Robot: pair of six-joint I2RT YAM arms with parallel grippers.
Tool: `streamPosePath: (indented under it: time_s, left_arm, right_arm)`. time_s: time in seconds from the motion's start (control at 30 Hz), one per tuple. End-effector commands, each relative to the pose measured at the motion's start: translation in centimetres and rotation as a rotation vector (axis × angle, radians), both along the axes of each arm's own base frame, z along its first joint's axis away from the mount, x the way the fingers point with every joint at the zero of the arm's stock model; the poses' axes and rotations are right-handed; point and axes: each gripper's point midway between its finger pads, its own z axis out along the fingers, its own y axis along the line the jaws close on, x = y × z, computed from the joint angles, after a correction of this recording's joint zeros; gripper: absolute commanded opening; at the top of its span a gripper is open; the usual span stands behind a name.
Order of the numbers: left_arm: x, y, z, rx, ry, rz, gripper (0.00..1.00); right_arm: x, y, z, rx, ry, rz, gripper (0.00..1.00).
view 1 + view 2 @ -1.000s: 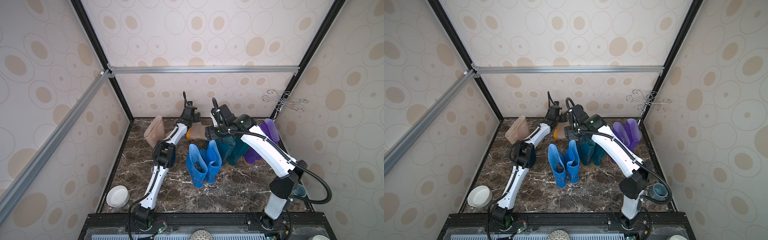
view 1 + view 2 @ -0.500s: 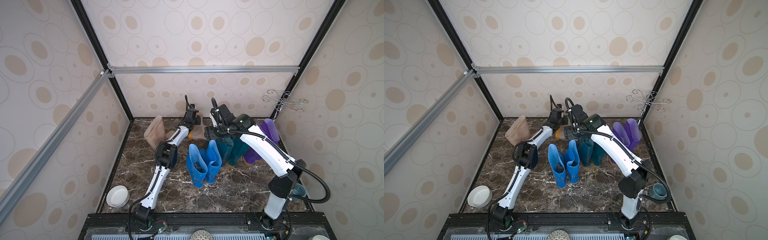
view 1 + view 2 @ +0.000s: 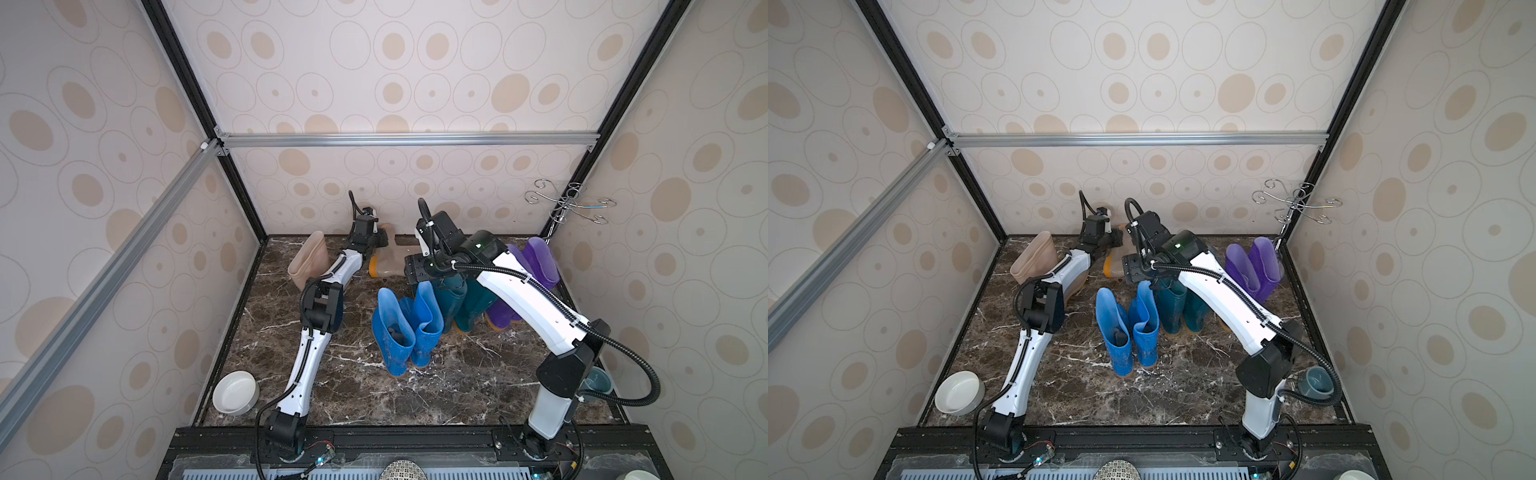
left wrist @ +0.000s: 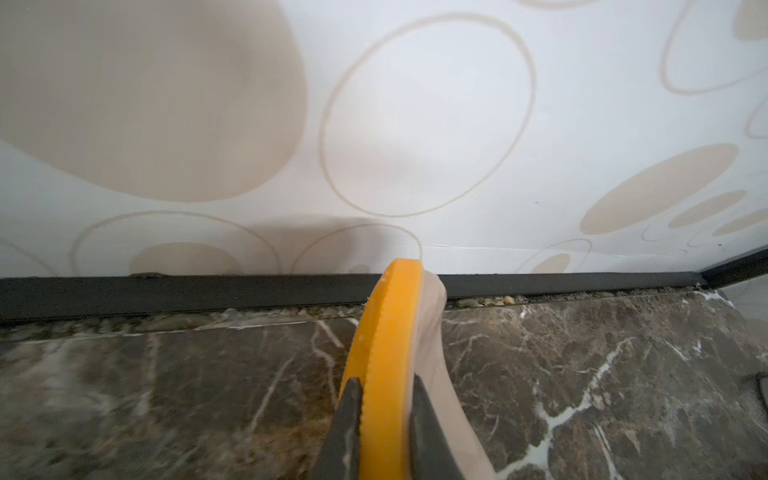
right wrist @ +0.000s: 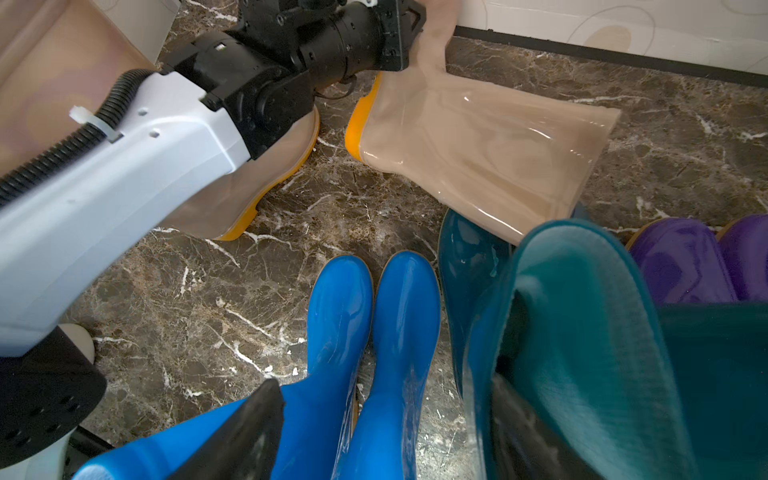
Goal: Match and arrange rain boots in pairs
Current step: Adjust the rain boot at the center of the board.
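A beige rain boot (image 3: 390, 259) (image 3: 1115, 262) lies on its side by the back wall, its shaft toward the teal pair. My left gripper (image 4: 384, 399) (image 3: 379, 241) is shut on its toe, one finger on the orange sole (image 4: 386, 332) and one on the beige upper. A second beige boot (image 3: 307, 259) (image 5: 249, 187) stands upright left of it, partly behind my left arm. The blue pair (image 3: 403, 328) (image 5: 374, 324), the teal pair (image 3: 457, 299) (image 5: 582, 332) and the purple pair (image 3: 536, 266) stand upright. My right gripper (image 5: 386, 380) (image 3: 422, 270) hangs open over the blue and teal shafts.
The back wall's black baseboard (image 4: 166, 291) runs just behind the held boot's toe. A white bowl (image 3: 235, 392) sits at the front left, a grey-blue bowl (image 3: 598, 382) at the front right behind my right arm. A wire hook rack (image 3: 569, 203) stands in the back right corner.
My left gripper has shut on the lying beige boot's toe; a second ago it was open. The left wrist moved slightly left, and the boot with it. My right arm has moved slightly left.
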Motion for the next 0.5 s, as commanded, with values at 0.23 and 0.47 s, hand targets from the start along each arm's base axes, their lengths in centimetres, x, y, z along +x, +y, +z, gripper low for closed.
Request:
streamPosePath:
  time_s: [0.23,0.47]
  left_arm:
    - [-2.0,1.4,14.5,-0.250,-0.197,-0.075,0.00]
    - [-2.7,1.7,18.5,-0.317,-0.246,-0.099,0.00]
  right_arm:
    - [0.1,0.0,1.8,0.016,-0.059,0.006,0.78]
    - [0.6,0.0,4.3,0.033,-0.136,0.019,0.78]
